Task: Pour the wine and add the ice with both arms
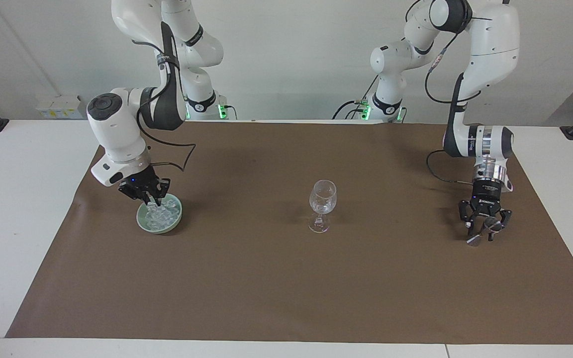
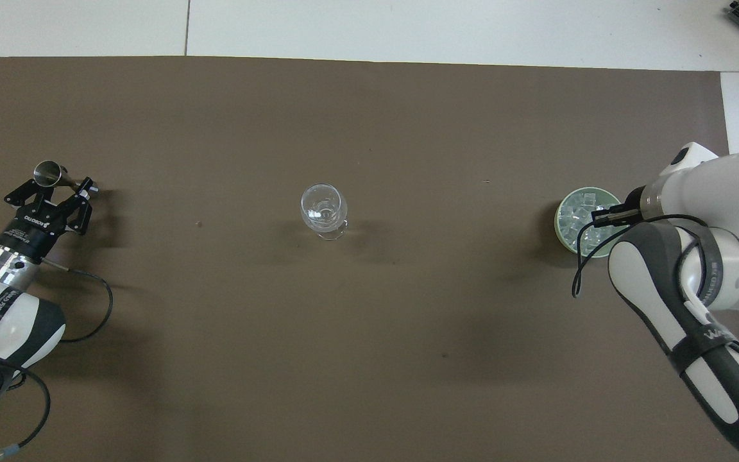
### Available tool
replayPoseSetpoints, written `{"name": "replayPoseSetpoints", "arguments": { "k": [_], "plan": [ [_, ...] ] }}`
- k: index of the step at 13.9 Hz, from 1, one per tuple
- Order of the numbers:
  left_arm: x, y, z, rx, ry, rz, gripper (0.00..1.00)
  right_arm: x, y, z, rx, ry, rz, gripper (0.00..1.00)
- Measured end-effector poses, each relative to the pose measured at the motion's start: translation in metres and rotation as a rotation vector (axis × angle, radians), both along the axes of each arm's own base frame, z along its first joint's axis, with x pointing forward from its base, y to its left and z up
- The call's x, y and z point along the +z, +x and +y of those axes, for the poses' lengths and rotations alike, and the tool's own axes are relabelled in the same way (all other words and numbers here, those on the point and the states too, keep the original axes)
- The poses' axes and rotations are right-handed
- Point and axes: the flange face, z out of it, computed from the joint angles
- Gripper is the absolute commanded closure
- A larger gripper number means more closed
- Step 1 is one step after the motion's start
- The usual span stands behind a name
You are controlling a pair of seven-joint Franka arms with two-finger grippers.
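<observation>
Here, left hand [image 1: 484,235] holding metal cup [image 2: 47,172], right hand [image 1: 152,201] over ice [image 1: 162,215], grip unclear.

You see a plain brown mat [image 1: 286,278] on a white table [image 1: 13,199]. The ice [image 1: 162,215] is clear and whitish in a pale green bowl [image 1: 143,224]. The wine glass [image 1: 322,201] is colourless. Both arms [image 1: 485,44] are white with black bands and silver wrist rings; the metal cup [image 2: 47,172] is silver.
</observation>
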Motion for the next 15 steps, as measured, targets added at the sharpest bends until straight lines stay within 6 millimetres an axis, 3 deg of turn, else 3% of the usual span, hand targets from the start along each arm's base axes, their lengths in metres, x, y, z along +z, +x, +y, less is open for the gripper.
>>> {"name": "replayPoseSetpoints", "arguments": {
  "k": [2,5,10,12,15],
  "plan": [
    [0.0,0.0,0.002,0.003,0.0,-0.001,0.09,0.025,0.001,0.031,-0.099,0.019,-0.006,1.0],
    [0.001,0.0,0.004,0.004,-0.003,-0.006,0.04,0.066,0.0,0.076,-0.198,0.061,0.011,1.0],
    [0.004,0.001,0.004,0.005,-0.004,-0.012,0.0,0.129,-0.004,0.115,-0.272,0.104,0.036,1.0],
    [0.012,0.002,0.005,0.012,-0.012,-0.017,0.0,0.147,-0.007,0.136,-0.297,0.132,0.03,1.0],
    [0.027,0.003,0.006,0.031,-0.01,-0.013,0.0,0.159,-0.015,0.178,-0.354,0.195,0.027,1.0]
  ]
}}
